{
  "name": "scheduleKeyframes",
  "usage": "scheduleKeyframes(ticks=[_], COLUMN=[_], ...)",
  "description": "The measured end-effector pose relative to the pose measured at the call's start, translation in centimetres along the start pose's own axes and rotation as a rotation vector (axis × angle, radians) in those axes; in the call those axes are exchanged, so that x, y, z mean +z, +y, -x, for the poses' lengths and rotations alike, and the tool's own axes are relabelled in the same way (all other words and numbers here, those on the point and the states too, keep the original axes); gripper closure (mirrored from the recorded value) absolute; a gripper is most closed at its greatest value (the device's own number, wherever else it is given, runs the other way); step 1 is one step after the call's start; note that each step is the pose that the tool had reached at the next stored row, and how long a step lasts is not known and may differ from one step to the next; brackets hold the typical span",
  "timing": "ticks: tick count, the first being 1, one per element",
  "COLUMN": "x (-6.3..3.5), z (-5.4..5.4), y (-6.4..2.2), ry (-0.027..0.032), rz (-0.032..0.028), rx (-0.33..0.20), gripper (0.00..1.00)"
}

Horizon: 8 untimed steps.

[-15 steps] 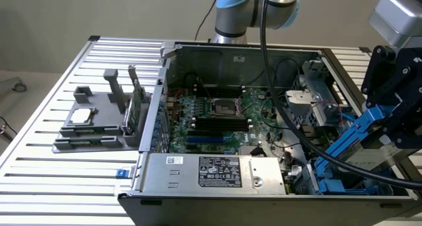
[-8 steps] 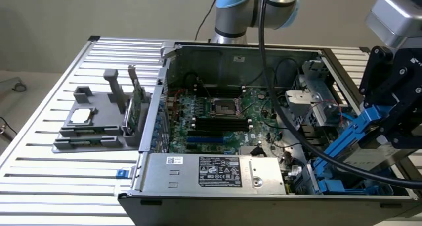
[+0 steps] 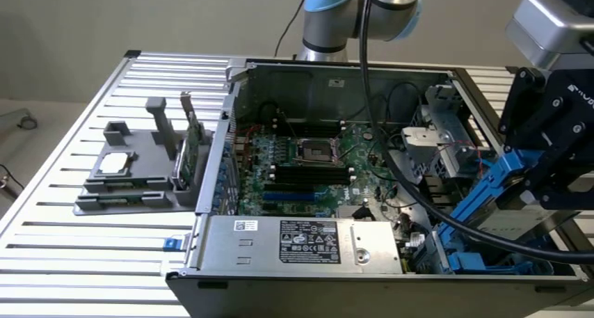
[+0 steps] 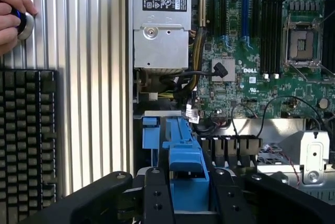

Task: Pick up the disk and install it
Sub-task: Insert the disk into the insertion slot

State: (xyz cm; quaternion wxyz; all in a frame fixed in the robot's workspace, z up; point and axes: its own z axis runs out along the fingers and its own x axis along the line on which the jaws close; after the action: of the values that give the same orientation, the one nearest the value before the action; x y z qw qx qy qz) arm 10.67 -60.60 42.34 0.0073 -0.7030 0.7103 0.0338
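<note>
Mid-install; holding silver-grey disk in blue plastic carrier clenched in black gripper, tilted over open black computer case at exterior view's right; likely needs squaring to case before seating

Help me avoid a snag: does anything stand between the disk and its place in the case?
Possibly. The pincer grips the disk by its blue carrier; loose black cables lie in the case just beyond its end. The exact slot is unclear.

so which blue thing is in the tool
The carrier on the disk, gripped in the tool at the exterior view's right; the blue clip and blue slot sit free.
</note>
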Motion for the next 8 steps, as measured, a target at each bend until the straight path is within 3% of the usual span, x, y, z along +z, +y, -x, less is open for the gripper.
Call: scheduleKeyframes(ticks=[3, 8], x=[0.00, 0.10], z=[0.05, 0.17], y=[0.05, 0.04], ry=[0.0001, 0.0004], rz=[0.0096, 0.0138], rx=[0.004, 0.005], gripper=[0.67, 0.67])
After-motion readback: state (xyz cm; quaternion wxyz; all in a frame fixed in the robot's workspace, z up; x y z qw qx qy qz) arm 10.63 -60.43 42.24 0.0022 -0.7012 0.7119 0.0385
